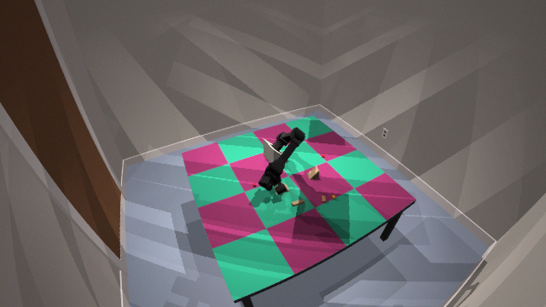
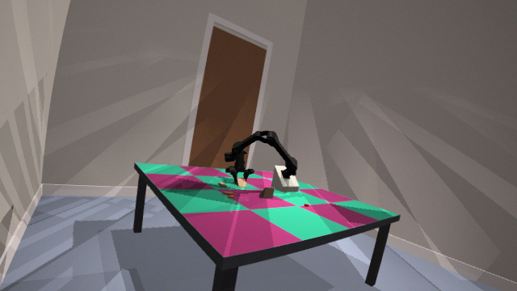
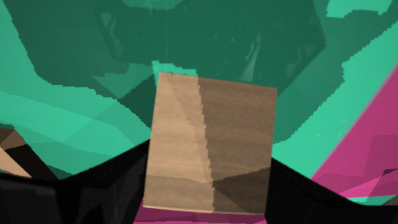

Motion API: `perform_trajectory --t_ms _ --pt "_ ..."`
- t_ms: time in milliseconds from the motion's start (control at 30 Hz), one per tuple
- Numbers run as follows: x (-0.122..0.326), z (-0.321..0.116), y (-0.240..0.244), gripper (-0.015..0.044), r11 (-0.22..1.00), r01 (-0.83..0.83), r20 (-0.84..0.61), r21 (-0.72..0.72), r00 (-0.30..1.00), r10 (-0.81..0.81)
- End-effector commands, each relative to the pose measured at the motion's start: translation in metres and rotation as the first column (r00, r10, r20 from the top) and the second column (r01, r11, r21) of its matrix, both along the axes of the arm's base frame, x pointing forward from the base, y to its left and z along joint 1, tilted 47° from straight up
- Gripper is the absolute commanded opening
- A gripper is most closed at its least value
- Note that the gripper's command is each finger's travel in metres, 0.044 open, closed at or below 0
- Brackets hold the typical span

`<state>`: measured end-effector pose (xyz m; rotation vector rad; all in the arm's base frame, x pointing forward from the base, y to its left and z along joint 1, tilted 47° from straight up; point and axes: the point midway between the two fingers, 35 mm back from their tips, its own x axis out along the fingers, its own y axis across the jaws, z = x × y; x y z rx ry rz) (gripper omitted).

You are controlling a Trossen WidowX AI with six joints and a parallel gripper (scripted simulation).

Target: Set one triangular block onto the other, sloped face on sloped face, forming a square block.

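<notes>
One wooden triangular block (image 2: 241, 183) (image 3: 180, 145) is between the fingers on a green square; its broad face fills the middle of the wrist view. My gripper (image 2: 242, 180) (image 3: 205, 151) points down and is shut on this block, one finger at each side. The block is at or very near table height; any small gap under it cannot be told. The other triangular block (image 1: 314, 173) (image 2: 266, 192) stands apart on a magenta square, nearer the arm's base side, with nothing touching it. In the top view the arm and hand partly hide the held block.
A long wooden piece (image 1: 298, 203) (image 2: 222, 184) (image 3: 12, 161) lies near the gripper. A small wooden block (image 1: 323, 199) and an orange piece (image 1: 333, 197) (image 2: 231, 196) lie farther off. Red pieces (image 1: 323, 156) (image 1: 254, 185) lie on either side. A white stand (image 1: 270, 152) (image 2: 292, 188) is by the arm's base.
</notes>
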<state>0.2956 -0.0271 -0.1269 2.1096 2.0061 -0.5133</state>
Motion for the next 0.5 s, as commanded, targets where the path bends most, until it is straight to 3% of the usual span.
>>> perform_trajectory --t_ms 0,67,467 --pt "0.002 0.006 -0.007 0.0052 1.0 -0.001 0.003 -0.004 1.0 0.001" --pt "0.003 0.011 -0.014 0.0 1.0 -0.001 0.003 -0.005 1.0 0.001" --pt "0.004 0.05 -0.054 0.0 1.0 0.0 0.002 -0.008 1.0 0.0"
